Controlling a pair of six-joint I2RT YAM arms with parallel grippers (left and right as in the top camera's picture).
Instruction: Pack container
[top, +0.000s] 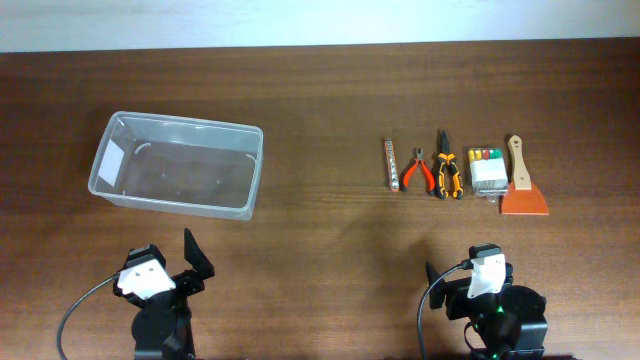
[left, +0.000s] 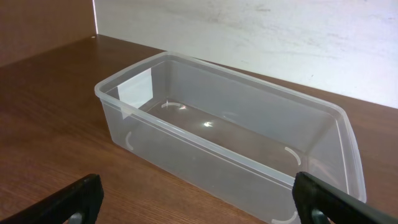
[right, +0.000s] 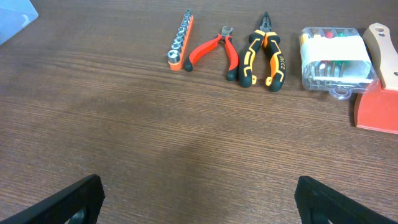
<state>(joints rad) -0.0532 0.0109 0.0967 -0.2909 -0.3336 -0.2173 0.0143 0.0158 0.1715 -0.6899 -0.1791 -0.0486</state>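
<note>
The container (top: 255, 170) is a clear rectangular plastic tub on the table's left, empty; the left wrist view shows it close ahead (left: 323, 109). On the right lie a socket bit rail (top: 393, 163), small red pliers (top: 418, 171), orange-black long-nose pliers (top: 447, 166), a small clear box of coloured bits (top: 487, 172) and a red scraper with a wooden handle (top: 522, 184); all of these also show in the right wrist view. My left gripper (left: 199, 202) is open and empty, just short of the tub. My right gripper (right: 199, 199) is open and empty, well short of the tools.
A pale wall runs along the table's far edge (top: 320, 45). The brown wooden tabletop (top: 330, 220) spans between tub and tools. Both arm bases sit at the near edge.
</note>
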